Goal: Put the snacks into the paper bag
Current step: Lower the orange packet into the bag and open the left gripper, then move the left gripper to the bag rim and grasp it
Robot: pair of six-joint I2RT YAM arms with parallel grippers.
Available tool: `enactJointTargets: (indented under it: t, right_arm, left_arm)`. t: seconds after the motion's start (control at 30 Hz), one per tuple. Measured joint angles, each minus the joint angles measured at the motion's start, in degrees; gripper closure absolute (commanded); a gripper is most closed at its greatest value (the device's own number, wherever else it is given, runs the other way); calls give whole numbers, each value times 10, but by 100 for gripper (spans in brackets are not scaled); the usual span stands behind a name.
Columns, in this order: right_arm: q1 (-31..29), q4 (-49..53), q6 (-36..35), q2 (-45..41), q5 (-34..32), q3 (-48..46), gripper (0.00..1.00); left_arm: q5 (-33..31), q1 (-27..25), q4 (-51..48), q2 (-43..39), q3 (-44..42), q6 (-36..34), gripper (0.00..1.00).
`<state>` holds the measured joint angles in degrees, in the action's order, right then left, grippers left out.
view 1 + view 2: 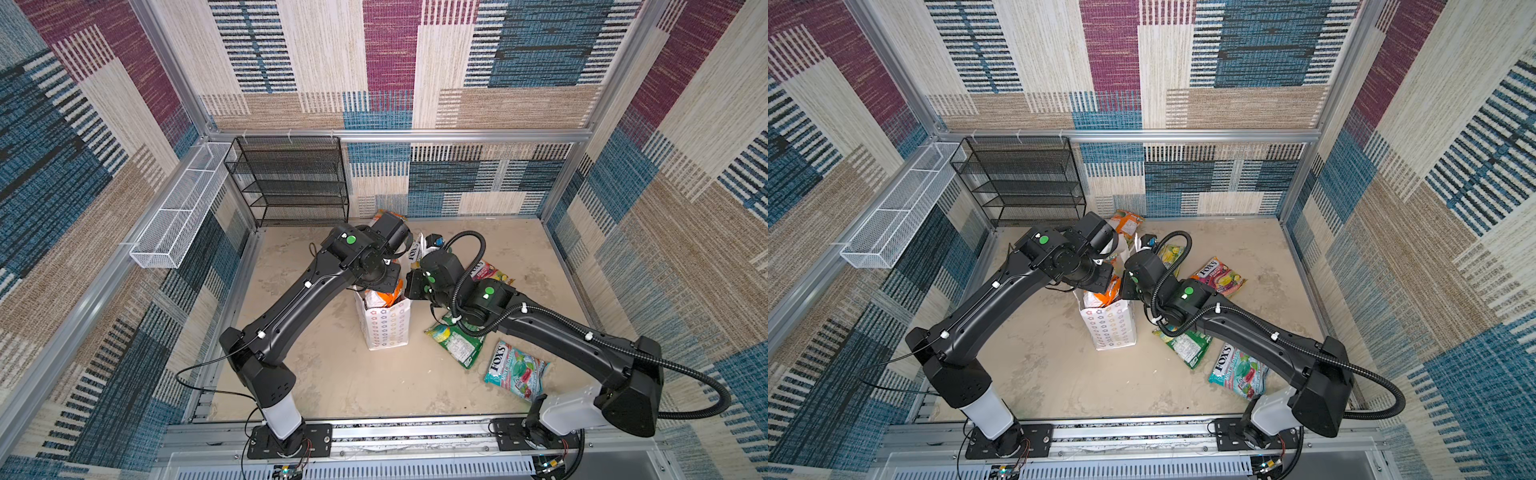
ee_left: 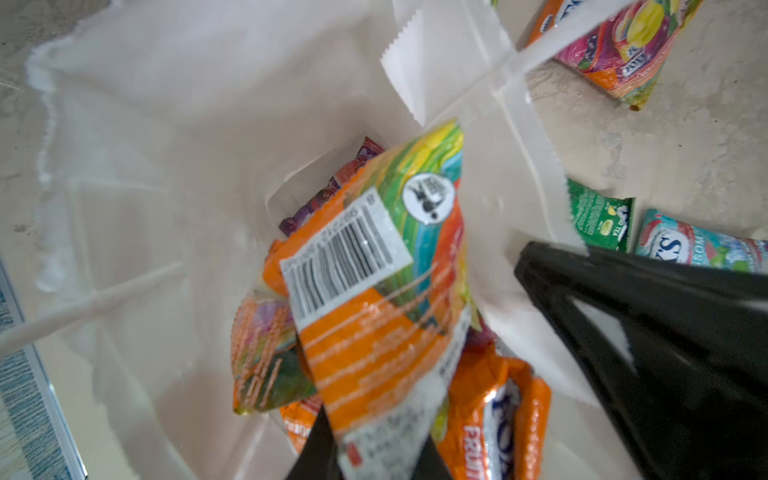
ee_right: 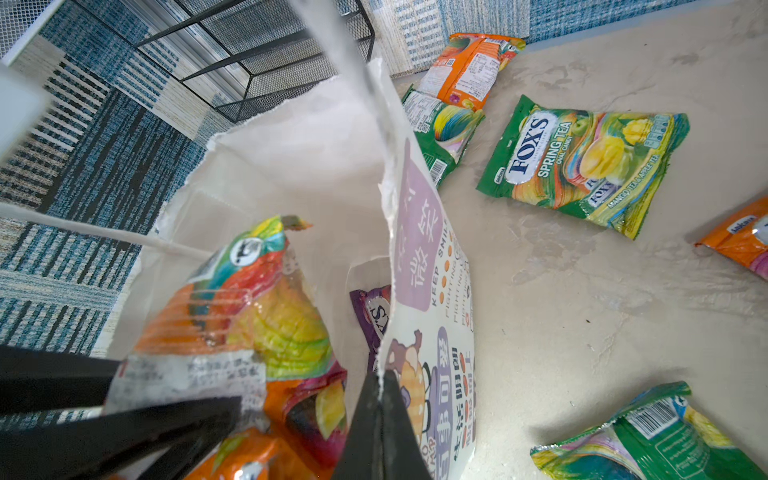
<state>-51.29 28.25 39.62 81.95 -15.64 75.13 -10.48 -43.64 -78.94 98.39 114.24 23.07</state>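
The white paper bag [image 1: 388,330] [image 1: 1113,332] stands upright mid-floor with its mouth open. Over that mouth my left gripper [image 2: 376,442] is shut on the end of an orange snack packet [image 2: 374,291] [image 3: 249,307], which hangs down into the bag. My right gripper [image 3: 380,380] is shut on the bag's rim [image 3: 386,232], on the bag's right side in both top views. Orange and purple packets [image 2: 494,411] [image 3: 372,309] lie inside the bag. Loose on the floor are snacks in teal [image 1: 517,370], green [image 1: 457,345], pink-orange [image 1: 488,270] and yellow-green [image 3: 582,162].
A black wire-mesh rack [image 1: 291,178] stands against the back wall. A white wire-mesh basket [image 1: 178,216] hangs on the left wall. Another orange packet [image 1: 1127,222] and a green one [image 3: 444,129] lie near the back wall behind the bag.
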Motion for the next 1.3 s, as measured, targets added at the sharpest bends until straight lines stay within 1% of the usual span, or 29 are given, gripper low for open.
enactJointTargets:
  t: [0.07, 0.17, 0.4, 0.43, 0.57, 0.6, 0.73, 0.9, 1.03, 1.13, 1.3]
  right_arm:
    - [0, 2, 0, 2, 0, 2, 100]
    - [0, 3, 0, 3, 0, 3, 100]
    - [0, 4, 0, 5, 0, 5, 100]
    - [0, 4, 0, 5, 0, 5, 100]
    - [0, 5, 0, 5, 0, 5, 100]
    - [0, 5, 0, 5, 0, 5, 100]
    - [0, 5, 0, 5, 0, 5, 100]
    - [0, 4, 0, 9, 0, 5, 100]
    - [0, 3, 0, 11, 0, 5, 100]
    - [0, 2, 0, 11, 0, 4, 100]
    - [0, -2, 0, 10, 0, 0, 100]
  left_arm:
    - [-2, 0, -3, 0, 1, 8, 73]
    - [-5, -2, -8, 2, 11, 12, 59]
    - [2, -2, -20, -3, 64, 16, 34]
    - [3, -2, -20, -5, 75, 16, 29]
    - [-2, -2, -21, -30, 96, 23, 2]
    - [-12, -2, -21, -43, 96, 25, 1]
    - [-56, -1, -27, -93, 92, 51, 1]
    - [-101, 7, -38, -162, 14, 122, 1]
    - [-96, 32, -43, -173, -50, 180, 1]
    - [-81, 52, -35, -170, -83, 209, 1]
    - [-37, 74, 12, -149, -119, 234, 0]
